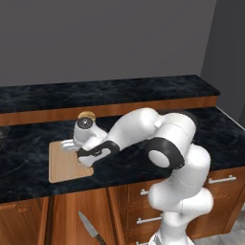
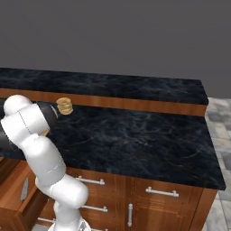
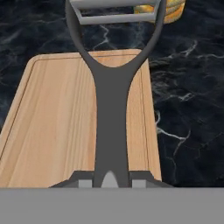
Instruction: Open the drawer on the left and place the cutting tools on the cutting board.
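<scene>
A: Nearest first. Gripper [image 3: 111,180] clamped narrow on the peeler [image 3: 111,109], dark handle pinched between the jaws, forked metal head pointing away. Hanging above the cutting board [image 3: 52,127], toward its right edge in the hand view.

B: Touching the board?

A: Can't tell from the hand view. In the left base view, hand [image 1: 83,143] low over the cutting board [image 1: 64,167], at its back right part. Looks just above, not down (a guess).

B: Rest of the tools?

A: Knife [image 1: 91,228] lying in the open drawer [image 1: 72,220] below the counter, blade pointing up and left in the frame. Also seen from the right base view, knife [image 2: 24,189] in the drawer [image 2: 18,194]. Not yet fetched.

B: Farther back?

A: Small round tan stack [image 1: 86,115] on the black marble counter [image 1: 28,139] just behind the board, against the wooden ledge. Same stack [image 2: 64,106] in the right base view.

B: Doing this step well?

A: Nudge inward toward the board's middle before release (peeler sits close to the right edge). Lower until flat, then open the jaws, lift straight up. Keep clear of the tan stack. Leave room for the knife.

B: Writing, brands, labels?

A: None readable anywhere.
</scene>
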